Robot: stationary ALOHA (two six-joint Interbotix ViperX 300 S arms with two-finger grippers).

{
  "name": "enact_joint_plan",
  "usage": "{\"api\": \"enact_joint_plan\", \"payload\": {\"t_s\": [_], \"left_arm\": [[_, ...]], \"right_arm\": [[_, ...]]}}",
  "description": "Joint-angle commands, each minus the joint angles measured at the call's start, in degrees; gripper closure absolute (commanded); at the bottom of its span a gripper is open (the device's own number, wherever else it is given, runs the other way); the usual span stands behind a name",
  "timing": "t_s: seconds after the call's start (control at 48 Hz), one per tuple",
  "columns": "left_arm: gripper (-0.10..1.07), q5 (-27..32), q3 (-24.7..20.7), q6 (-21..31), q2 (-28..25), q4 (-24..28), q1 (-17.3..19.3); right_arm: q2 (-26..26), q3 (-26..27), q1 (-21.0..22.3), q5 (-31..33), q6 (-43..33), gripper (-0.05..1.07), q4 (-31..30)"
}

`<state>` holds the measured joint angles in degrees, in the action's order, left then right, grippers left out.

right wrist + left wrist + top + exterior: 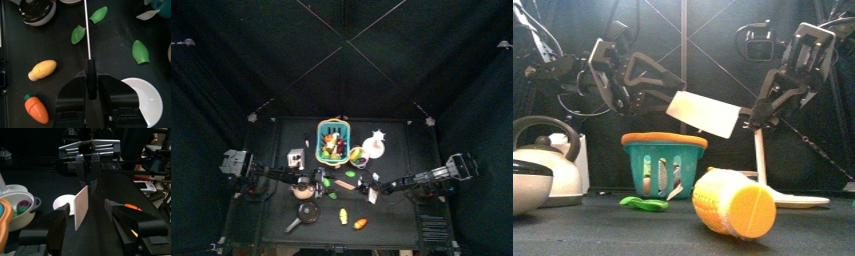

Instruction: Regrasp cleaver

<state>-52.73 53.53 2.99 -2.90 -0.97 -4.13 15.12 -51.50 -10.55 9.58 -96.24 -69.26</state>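
The right pincer point(89, 75) is clamped on the handle of the cleaver point(703, 112), holding it in the air above the counter point(647, 235), its pale blade reaching out from the jaws toward the left pincer point(90, 220). That one stands spread wide and grips nothing (the blade hangs just ahead of its jaws, edge-on and apart from them). Below the right pincer lie a corn cob point(43, 70), a carrot point(36, 109) and a white plate point(145, 102).

I see the cleaver point(703, 113) up in midair above the table, its pale blade tilted, handle pinched from the right.
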Motion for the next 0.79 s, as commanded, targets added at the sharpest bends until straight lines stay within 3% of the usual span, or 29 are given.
{"api": "enact_joint_plan", "payload": {"t_s": [0.0,0.229,0.333,0.771], "left_arm": [[0.03,-0.2,0.8,-0.3,1.8,-0.4,0.4],[0.03,0.2,4.7,0.2,7.6,0.5,0.4],[0.03,3.1,5.3,0.4,9.1,1.6,-0.8],[0.03,30.0,-2.4,1.9,9.2,1.1,-9.1]], "right_arm": [[0.5,0.4,-0.5,-0.3,0.0,0.63,0.2],[0.2,1.4,-3.1,-1.3,0.0,0.64,3.1],[-0.9,2.3,-4.7,-1.8,0.1,0.64,4.5],[-6.6,7.7,-7.8,-0.4,0.2,0.64,10.1]]}}
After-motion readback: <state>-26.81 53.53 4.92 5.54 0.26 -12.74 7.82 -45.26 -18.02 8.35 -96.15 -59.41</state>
